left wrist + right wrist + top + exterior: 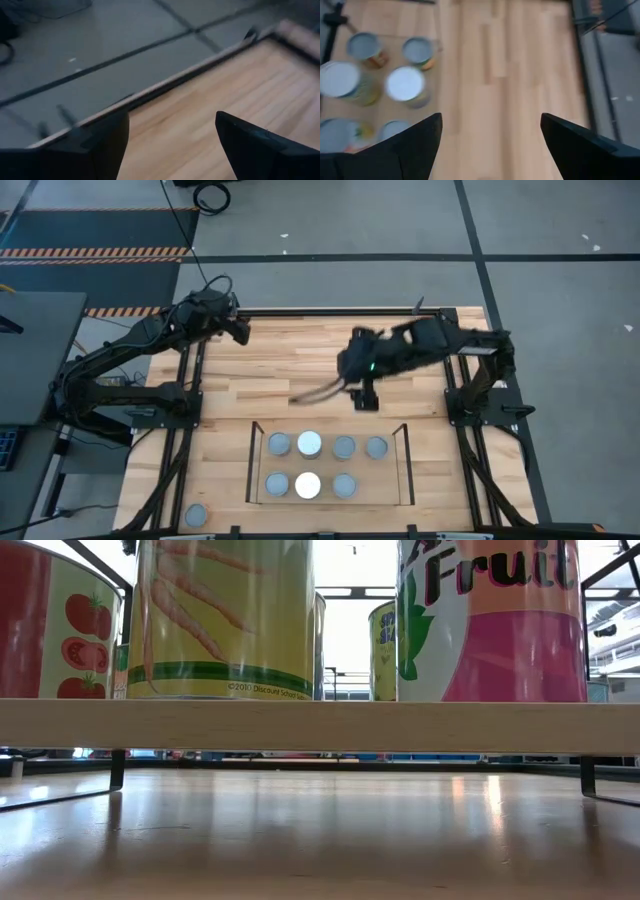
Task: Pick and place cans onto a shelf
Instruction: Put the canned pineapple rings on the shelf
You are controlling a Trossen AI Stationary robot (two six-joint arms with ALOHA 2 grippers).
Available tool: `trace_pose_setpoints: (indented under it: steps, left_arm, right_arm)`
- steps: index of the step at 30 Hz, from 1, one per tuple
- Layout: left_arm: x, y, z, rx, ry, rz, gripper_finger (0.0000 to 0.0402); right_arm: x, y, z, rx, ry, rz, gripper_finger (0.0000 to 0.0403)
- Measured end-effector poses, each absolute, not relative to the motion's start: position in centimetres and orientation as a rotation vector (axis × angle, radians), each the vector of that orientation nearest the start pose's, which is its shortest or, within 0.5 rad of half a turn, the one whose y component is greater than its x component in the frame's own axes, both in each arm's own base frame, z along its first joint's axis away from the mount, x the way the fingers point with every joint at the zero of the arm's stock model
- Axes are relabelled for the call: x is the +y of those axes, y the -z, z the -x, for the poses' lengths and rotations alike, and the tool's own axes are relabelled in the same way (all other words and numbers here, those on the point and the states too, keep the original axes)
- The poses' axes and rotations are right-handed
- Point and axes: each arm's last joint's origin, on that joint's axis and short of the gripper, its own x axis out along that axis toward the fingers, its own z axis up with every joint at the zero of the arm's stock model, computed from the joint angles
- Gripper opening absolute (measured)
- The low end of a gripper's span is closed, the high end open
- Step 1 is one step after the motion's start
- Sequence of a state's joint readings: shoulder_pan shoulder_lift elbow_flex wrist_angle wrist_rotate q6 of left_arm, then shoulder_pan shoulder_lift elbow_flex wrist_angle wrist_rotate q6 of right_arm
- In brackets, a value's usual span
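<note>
Seven cans stand upright on the shelf [386, 480] near the table's front edge, in a far row [309, 443] and a near row [307, 485]. One more can [196, 515] stands on the tabletop at the front left corner. My right gripper [365, 396] is open and empty over the middle of the table, beyond the shelf. Its wrist view [490, 145] shows several can tops [405, 84] farther off. My left gripper [240, 330] is open and empty at the table's far left edge, and its open fingers show in its wrist view [172, 140].
The shelf's dark metal uprights [405, 462] stand at its two short ends. In the low view the shelf board [320, 725] carries tall labelled cans [225, 620]. Bare wooden tabletop [300, 370] lies between the shelf and the far edge.
</note>
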State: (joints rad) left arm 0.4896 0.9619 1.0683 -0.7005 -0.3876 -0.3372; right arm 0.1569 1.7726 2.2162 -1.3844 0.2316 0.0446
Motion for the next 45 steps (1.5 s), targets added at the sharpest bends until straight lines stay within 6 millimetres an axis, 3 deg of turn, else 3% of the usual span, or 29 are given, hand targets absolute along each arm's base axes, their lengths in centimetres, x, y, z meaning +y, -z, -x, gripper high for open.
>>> trace_pose_setpoints:
  steps: [3, 7, 13, 19, 26, 31, 36, 45]
  left_arm:
    - [9.6, -36.0, -16.4, 0.358, -0.856, 0.408, 0.03]
    - [8.7, -36.8, -17.5, 0.301, -0.583, 0.424, 0.03]
    - [4.7, -37.4, -19.2, 0.261, -0.399, 0.471, 0.03]
    - [0.1, -37.7, -18.7, 0.43, -0.268, 0.637, 0.03]
    - [-4.8, -38.8, -16.3, 0.784, -0.312, 0.816, 0.03]
    - [-9.4, -37.9, -15.0, 1.058, -0.215, 0.943, 0.03]
    - [-13.9, -36.4, -14.2, 1.277, -0.157, 0.898, 0.03]
    - [-19.5, -33.0, -13.4, 1.419, -0.263, 0.754, 0.03]
  right_arm:
    - [2.3, -45.3, -31.4, 0.892, 0.13, 0.156, 0.0345]
    - [-0.5, -46.2, -30.9, 0.859, 0.18, 0.189, 0.0345]
    - [-3.8, -47.3, -30.1, 0.809, 0.225, 0.279, 0.0345]
    - [-6.7, -48.0, -28.4, 0.813, 0.27, 0.306, 0.0345]
    - [-8.6, -48.2, -27.7, 0.806, 0.288, 0.246, 0.0345]
    - [-7.6, -48.2, -27.9, 0.794, 0.268, 0.207, 0.0345]
    - [-5.3, -48.2, -28.1, 0.787, 0.229, 0.146, 0.0345]
    - [1.0, -48.1, -28.3, 0.767, 0.248, 0.075, 0.0345]
